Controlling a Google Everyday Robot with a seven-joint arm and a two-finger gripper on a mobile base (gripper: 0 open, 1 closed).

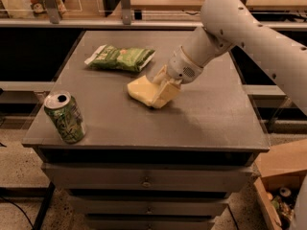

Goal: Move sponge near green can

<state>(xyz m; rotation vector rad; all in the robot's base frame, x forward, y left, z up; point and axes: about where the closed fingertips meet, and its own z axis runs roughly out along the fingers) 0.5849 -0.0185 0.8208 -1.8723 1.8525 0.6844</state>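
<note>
I hold the two-finger gripper point(162, 86) clamped on the pale yellow foam sponge point(142, 91), ready to carry it toward the green patterned aluminium can point(65, 118), well apart.

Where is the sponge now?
In the camera view, the sponge is in the middle of the table, in the gripper, near the snack bag, right of the green can.

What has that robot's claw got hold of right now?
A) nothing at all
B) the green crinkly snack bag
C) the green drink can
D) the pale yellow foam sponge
D: the pincer, over the middle of the grey table, is closed on the pale yellow wavy foam sponge, while the small green aluminium can and flat green snack bag sit apart, untouched.
</note>
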